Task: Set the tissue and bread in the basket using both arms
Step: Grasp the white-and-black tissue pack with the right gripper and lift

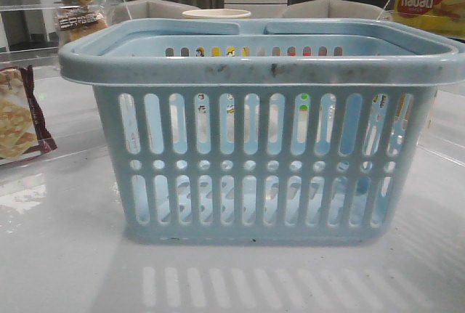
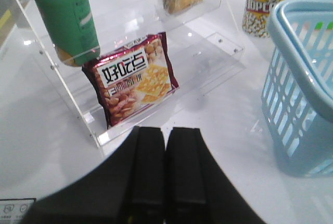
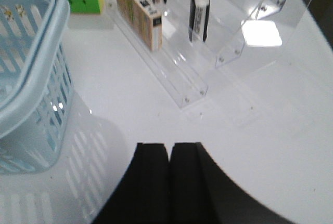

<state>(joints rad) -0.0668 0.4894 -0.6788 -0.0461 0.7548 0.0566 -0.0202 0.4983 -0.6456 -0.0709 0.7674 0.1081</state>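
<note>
Mock shop — snacks on acrylic shelves [image 2: 156, 78]

You face the light blue basket [image 1: 261, 160], which stands upright in the middle of the white table [image 1: 65, 255] and fills most of your view. Its thick rim is scuffed with dark marks, and both handles lie folded down along the top. Through the slots you glimpse small coloured bits beyond it, too small to identify. At the left edge a maroon-edged cracker packet [image 1: 18, 117] leans upright, with the bread [image 1: 80, 21] behind it, farther back, on a clear shelf. At far right sits a yellow nabati box [image 1: 430, 2]. A cream round rim [image 1: 216, 14] peeks over the basket's far side.
</note>
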